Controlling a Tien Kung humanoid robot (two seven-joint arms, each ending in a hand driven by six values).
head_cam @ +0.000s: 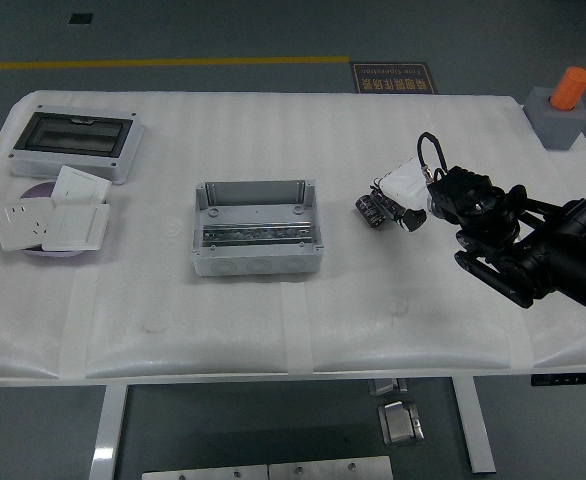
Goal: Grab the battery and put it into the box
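Note:
A small black cylindrical battery (370,209) lies on the white table (273,330), right of the middle. The open grey box (257,232), with a metal rail inside, stands a short way to its left. My right hand (411,215) comes in from the right edge and sits low just right of the battery, a narrow gap between them. Its fingers (413,219) are loosely spread and hold nothing. A white piece (405,180) shows just above the hand; whether it belongs to the hand is unclear. The left arm is out of the picture.
A grey enclosure with a dark lid (73,142) stands at the back left. White switch plates (51,220) lie on a purple disc in front of it. A grey block with an orange cylinder (563,108) is at the back right corner.

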